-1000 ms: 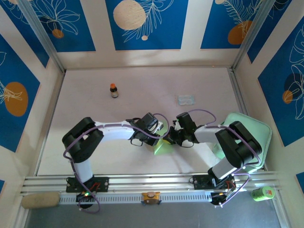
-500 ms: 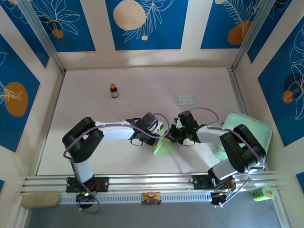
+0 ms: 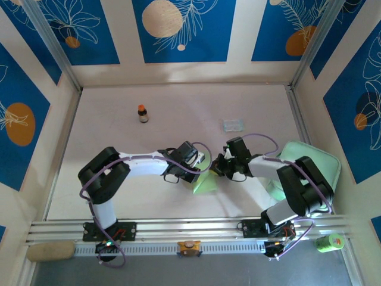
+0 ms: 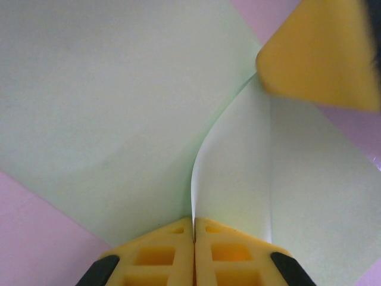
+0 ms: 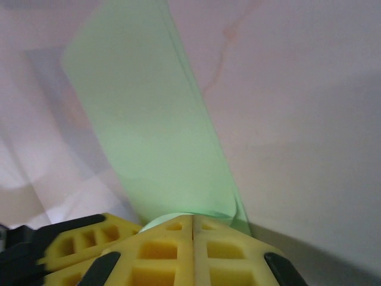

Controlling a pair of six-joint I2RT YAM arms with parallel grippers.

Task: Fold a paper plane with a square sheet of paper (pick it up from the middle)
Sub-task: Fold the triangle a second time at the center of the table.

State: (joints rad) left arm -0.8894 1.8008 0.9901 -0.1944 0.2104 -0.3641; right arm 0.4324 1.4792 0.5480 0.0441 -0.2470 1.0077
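Pink counter (image 3: 149,199): left tool (image 4: 193,229) and right tool (image 5: 192,226) each pinched closed on square sheet of paper (image 3: 205,185), flap lifted, presumably for folding

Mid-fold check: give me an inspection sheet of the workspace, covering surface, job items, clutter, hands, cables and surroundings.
Surface: table, pale and flat, no spills seen.
Job's things: square sheet of paper, pale green, near front centre, one flap lifted off the table.
Clutter: brown bottle upright at far left; clear packet at far right; mint tray partly under the right arm.
Hands: left hand shut on the lifted flap's edge; right hand shut on the sheet too.
Cables: purple cables loop along both arms, clear of the paper.
Surroundings: blue leaf-print walls; metal rail at the near edge.
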